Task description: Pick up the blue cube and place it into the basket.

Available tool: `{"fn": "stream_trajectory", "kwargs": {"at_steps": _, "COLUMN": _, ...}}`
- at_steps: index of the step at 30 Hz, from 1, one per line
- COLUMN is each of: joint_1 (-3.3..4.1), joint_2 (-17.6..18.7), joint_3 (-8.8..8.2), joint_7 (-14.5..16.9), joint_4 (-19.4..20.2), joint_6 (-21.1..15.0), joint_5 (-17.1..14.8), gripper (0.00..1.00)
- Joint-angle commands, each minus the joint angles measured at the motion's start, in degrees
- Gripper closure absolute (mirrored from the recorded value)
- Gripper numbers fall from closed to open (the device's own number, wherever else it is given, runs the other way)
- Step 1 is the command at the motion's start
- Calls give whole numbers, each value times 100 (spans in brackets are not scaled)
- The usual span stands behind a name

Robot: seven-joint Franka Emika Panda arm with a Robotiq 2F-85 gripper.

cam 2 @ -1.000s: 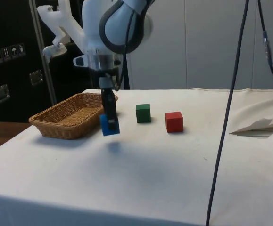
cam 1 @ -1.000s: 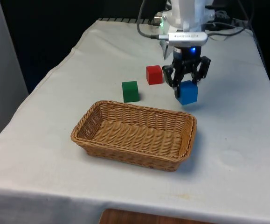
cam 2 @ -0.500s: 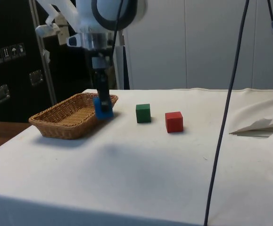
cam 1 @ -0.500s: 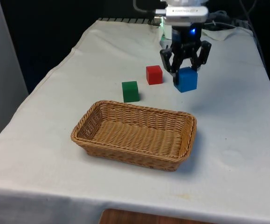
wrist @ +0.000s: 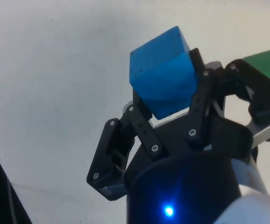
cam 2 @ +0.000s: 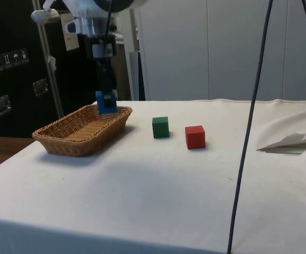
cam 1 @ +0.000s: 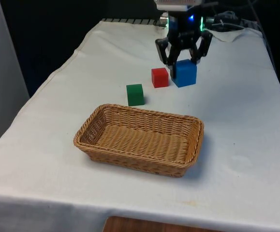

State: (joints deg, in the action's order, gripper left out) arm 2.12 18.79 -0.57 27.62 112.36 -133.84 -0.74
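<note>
The blue cube (cam 1: 184,73) hangs in the air, held between the black fingers of my gripper (cam 1: 183,62), which is shut on it. In the side view the blue cube (cam 2: 106,102) and gripper (cam 2: 105,97) hover above the far rim of the wicker basket (cam 2: 80,138). The front view puts the cube beyond the basket (cam 1: 190,145), beside the red cube. The wrist view has the blue cube (wrist: 162,78) clamped at the fingertips over white cloth. The basket holds nothing.
A red cube (cam 1: 159,77) and a green cube (cam 1: 135,94) stand on the cloth behind the basket. In the side view the green cube (cam 2: 160,127) and red cube (cam 2: 195,136) sit right of the basket. A black cable (cam 2: 250,121) hangs across the side view.
My gripper has risen with the blue cube and drifted toward the front view's left, ending higher above the table and nearer the basket in the side view.
</note>
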Motion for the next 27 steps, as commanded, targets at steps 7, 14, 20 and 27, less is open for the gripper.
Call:
{"fn": "stream_trajectory", "kwargs": {"at_steps": 7, "joint_1": -34, "joint_2": 183, "joint_3": -57, "joint_7": 57, "joint_4": -407, "joint_6": 269, "joint_5": -23, "gripper": 100}}
{"fn": "stream_trajectory", "kwargs": {"at_steps": 14, "joint_1": -17, "joint_2": 476, "joint_3": -46, "joint_7": 46, "joint_4": -779, "joint_6": 269, "joint_5": -6, "gripper": 100}}
{"fn": "stream_trajectory", "kwargs": {"at_steps": 20, "joint_1": -23, "joint_2": 819, "joint_3": -63, "joint_7": -34, "joint_4": -1278, "joint_6": 464, "joint_5": -17, "gripper": 100}}
{"fn": "stream_trajectory", "kwargs": {"at_steps": 27, "joint_1": -23, "joint_2": 888, "joint_3": -80, "joint_7": -269, "joint_4": -1295, "joint_6": 413, "joint_5": -17, "gripper": 100}}
